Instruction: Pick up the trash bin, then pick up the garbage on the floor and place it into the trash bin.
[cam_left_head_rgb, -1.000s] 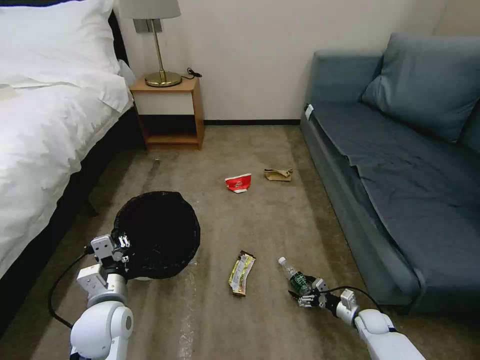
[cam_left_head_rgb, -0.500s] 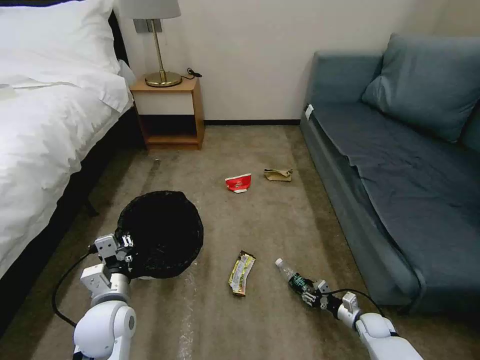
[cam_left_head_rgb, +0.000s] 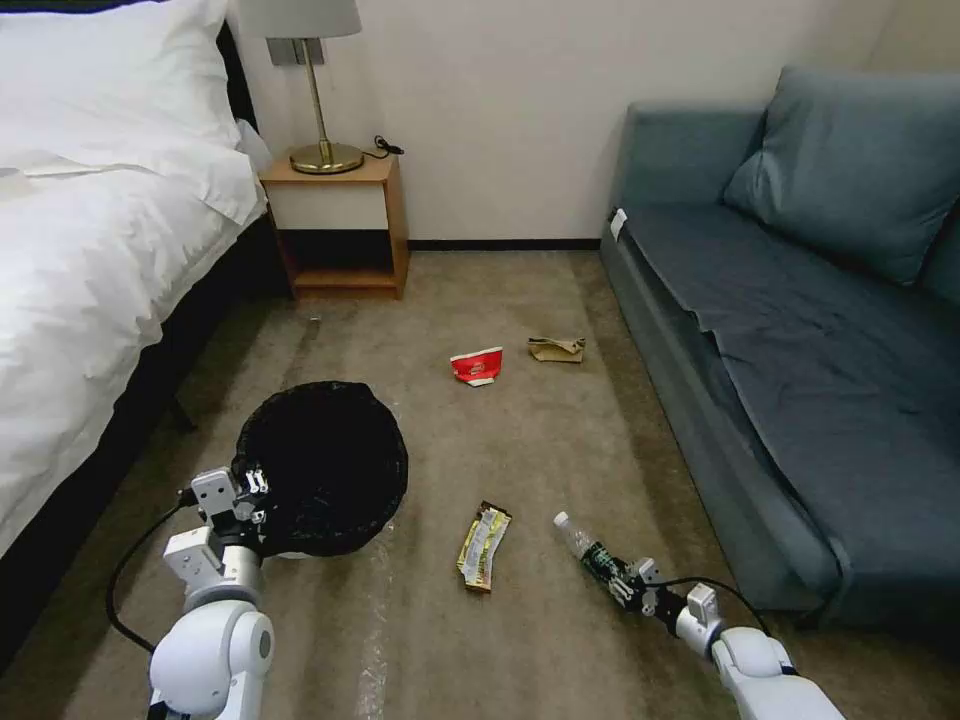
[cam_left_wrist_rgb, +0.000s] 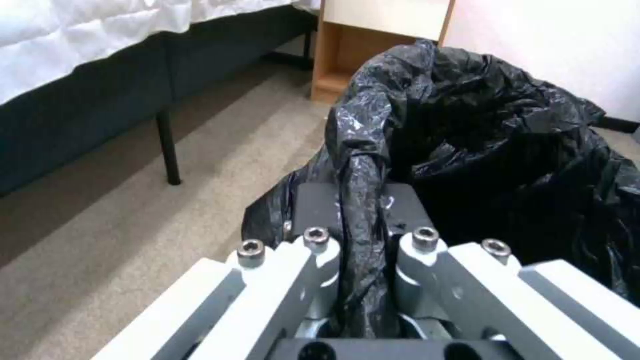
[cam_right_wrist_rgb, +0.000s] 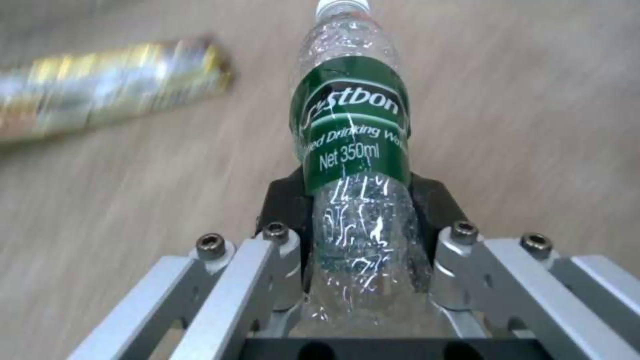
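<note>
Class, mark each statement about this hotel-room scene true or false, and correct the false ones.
1. The right gripper is shut on the plastic bottle. True.
2. The left gripper clamps the trash bin by its bag-lined rim. True.
3. The snack wrapper lies inside the bin. False: it lies on the carpet between bin and bottle.
4. The red paper cup sits on the sofa. False: it lies on the floor beside the crumpled brown paper.
5. A lamp stands on the nightstand. True.
</note>
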